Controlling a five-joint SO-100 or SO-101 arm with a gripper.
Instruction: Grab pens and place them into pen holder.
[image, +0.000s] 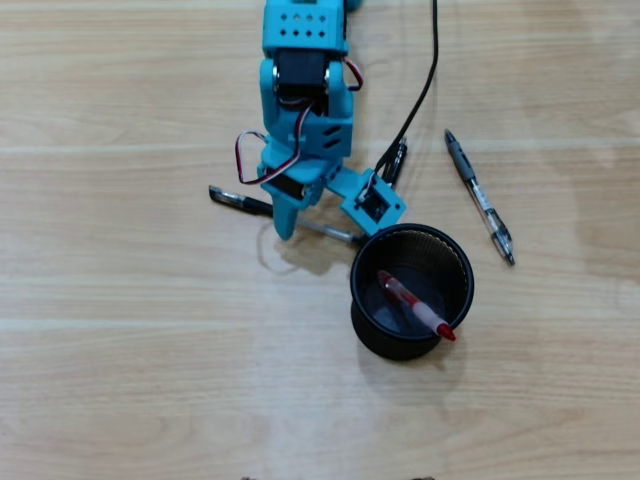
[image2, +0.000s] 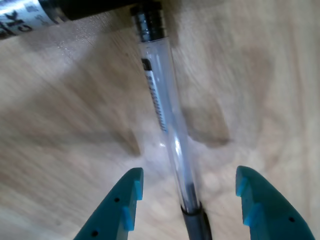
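The arm's teal two-finger gripper hangs with its jaws spread wide over a clear-barrelled pen with a black grip, so the step in hand looks like the approach to a grasp rather than the grasp itself. In the wrist view the pen runs from twelve o'clock down to six between the fingers, touching neither. The next move likely calls for a short descent and a squeeze across the barrel, then a lift toward the black mesh pen holder, which stands at about four o'clock from the gripper in the overhead view. A red pen already leans inside it. A second clear pen lies on the pale wooden table at one o'clock from the holder, untouched.
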